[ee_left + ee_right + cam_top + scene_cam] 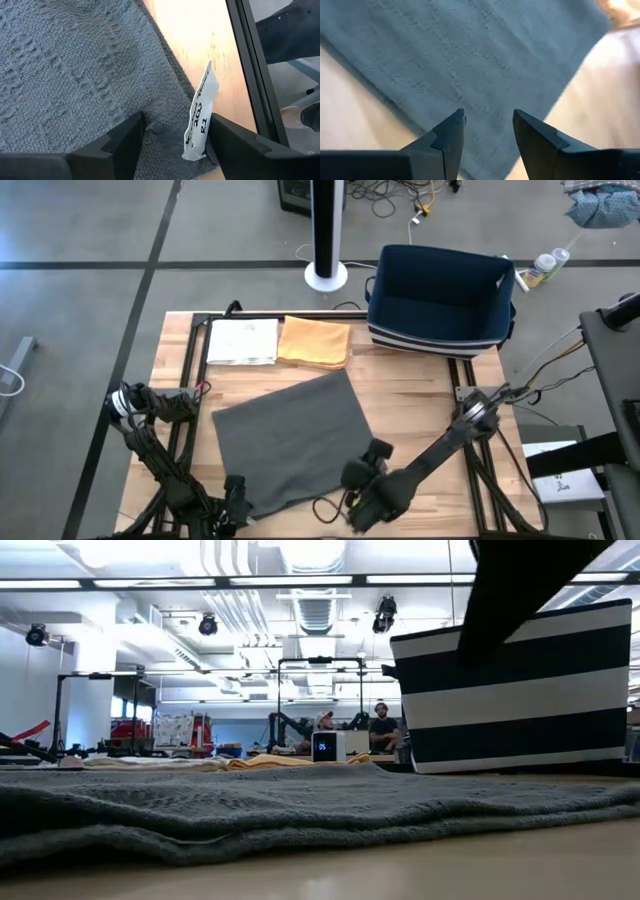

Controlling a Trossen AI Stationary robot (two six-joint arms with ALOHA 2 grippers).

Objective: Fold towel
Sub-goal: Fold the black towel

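A grey towel (290,438) lies spread flat on the wooden table, also seen in the low view (300,805). My left gripper (235,492) is at the towel's near left corner. It is open, and its fingers (125,145) stand on either side of that corner, where a white handwritten tag (200,117) sticks up from the hem. My right gripper (362,480) hovers over the towel's near right part. In its wrist view it (489,125) is open above the grey cloth with nothing between its fingers. My left gripper slants down over the towel's near left corner (165,135), with the corner and its tag in the gap between the open fingers. I cannot tell whether the fingertips touch the cloth. The towel lies flat on the table.
A folded yellow cloth (315,342) and a folded white one (243,340) lie at the table's far edge. A navy bin with white stripes (440,305) stands at the far right. Black frame rails (190,380) run along the table's sides. Bare wood lies right of the towel.
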